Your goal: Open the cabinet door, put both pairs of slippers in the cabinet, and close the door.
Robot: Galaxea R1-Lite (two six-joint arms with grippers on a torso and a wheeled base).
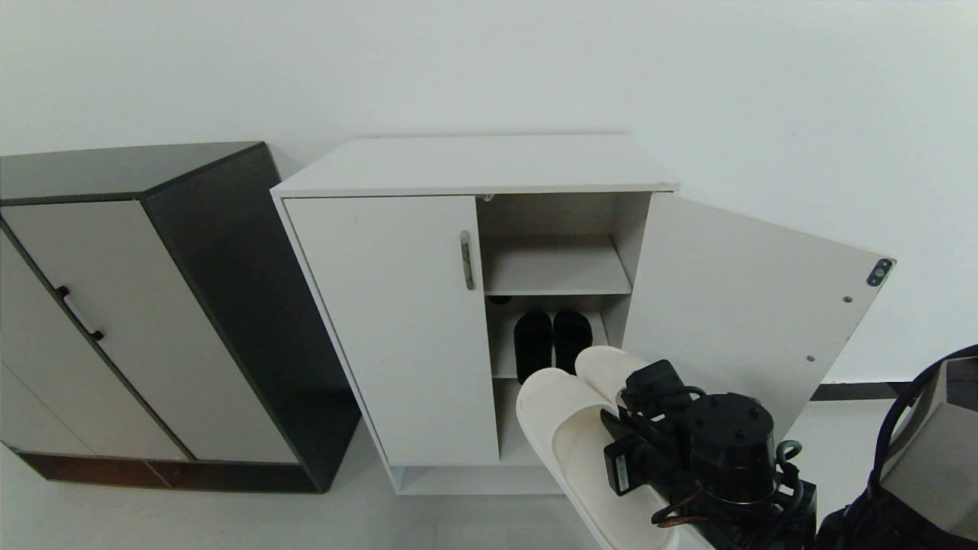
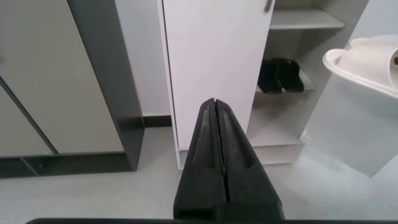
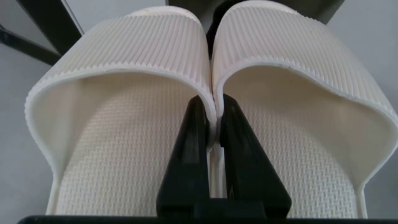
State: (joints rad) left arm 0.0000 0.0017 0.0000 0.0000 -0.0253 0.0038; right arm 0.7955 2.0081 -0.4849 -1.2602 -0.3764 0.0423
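White slippers [image 3: 124,81] sit pinched at their inner edges in the right tool [image 3: 212,109], the left tool [image 2: 215,106] pressed together.

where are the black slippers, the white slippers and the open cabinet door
black slippers [image 1: 533,344], head view, upper of the left one
white slippers [image 3: 130,56], right wrist view, ribbed strap
open cabinet door [image 1: 733,305], head view, inner face

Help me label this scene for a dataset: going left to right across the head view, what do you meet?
dark cabinet → closed white door → door handle → black slippers → open door
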